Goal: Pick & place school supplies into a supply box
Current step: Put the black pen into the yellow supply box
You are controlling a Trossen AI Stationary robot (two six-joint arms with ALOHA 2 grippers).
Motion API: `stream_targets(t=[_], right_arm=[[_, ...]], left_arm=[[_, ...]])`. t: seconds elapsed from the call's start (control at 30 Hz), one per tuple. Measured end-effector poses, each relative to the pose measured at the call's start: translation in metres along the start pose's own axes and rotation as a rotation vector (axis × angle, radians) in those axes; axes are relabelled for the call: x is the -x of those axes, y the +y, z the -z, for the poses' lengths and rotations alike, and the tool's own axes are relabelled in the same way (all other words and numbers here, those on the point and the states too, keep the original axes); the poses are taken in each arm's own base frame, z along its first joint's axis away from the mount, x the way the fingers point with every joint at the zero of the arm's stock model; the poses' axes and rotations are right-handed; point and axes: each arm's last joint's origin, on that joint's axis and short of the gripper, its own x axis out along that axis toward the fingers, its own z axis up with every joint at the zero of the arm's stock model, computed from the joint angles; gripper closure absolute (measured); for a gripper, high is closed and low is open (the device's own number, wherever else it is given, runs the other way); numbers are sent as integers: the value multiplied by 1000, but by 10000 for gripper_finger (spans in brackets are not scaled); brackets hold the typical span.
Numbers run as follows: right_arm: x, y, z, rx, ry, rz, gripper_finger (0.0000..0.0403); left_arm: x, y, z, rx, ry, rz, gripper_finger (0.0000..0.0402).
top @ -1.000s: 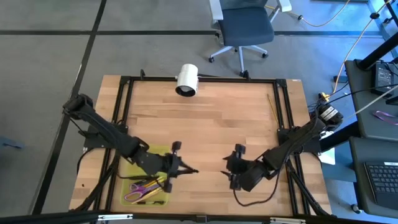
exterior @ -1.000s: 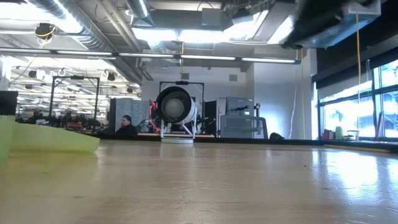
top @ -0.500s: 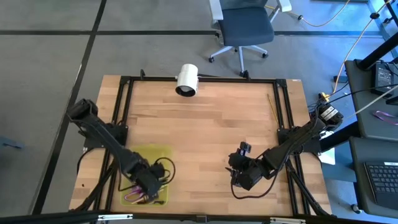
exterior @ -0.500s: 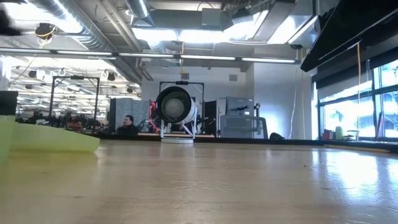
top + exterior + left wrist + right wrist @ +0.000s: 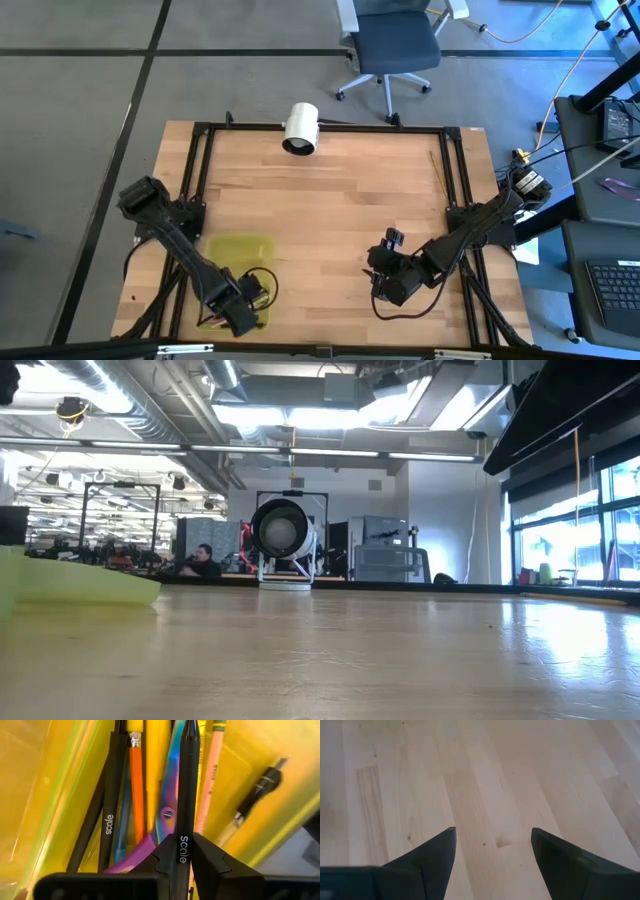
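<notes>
The supply box (image 5: 238, 258), translucent yellow-green, lies open near the table's front left; its rim (image 5: 80, 588) also shows in the low view. Inside lie black pens (image 5: 107, 815), an orange pencil (image 5: 137, 795), a tan pencil (image 5: 209, 785) and purple-handled scissors (image 5: 167, 815). My left gripper (image 5: 240, 310) points down over the box's near half, shut on a black pen (image 5: 186, 780). Over bare wood at the front right, my right gripper (image 5: 382, 262) stands open, nothing between its fingers (image 5: 492, 850). My left gripper (image 5: 183, 862) pinches the black pen's barrel at its "scale" print (image 5: 183, 837) between its two fingers (image 5: 212, 862). The fingers come from above, pointing down, and lie across the pen. The pen runs along the box, over the scissors; whether it rests on them I cannot tell.
A white cylinder (image 5: 300, 128) stands at the table's far edge, also seen in the low view (image 5: 283, 545). A thin pencil (image 5: 437, 170) lies near the right frame rail. Bare wood spreads between the two arms. A person sits in the room beyond the table.
My left gripper has gone from the box's right side toward the table's near edge and down, over the box's near half. It has turned from pointing sideways to pointing straight down, carrying the black pen along.
</notes>
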Motion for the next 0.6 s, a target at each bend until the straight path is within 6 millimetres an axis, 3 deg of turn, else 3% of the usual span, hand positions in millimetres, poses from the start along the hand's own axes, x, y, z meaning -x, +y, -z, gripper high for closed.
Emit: stream_targets(t=[0.47, 0.6], right_arm=[[0, 1, 0, 1, 18, -23, 143], [0, 1, 1, -1, 22, -28, 143]], left_arm=[[-10, 0, -2, -16, 2, -34, 340], [-9, 1, -4, 10, 7, -44, 317]])
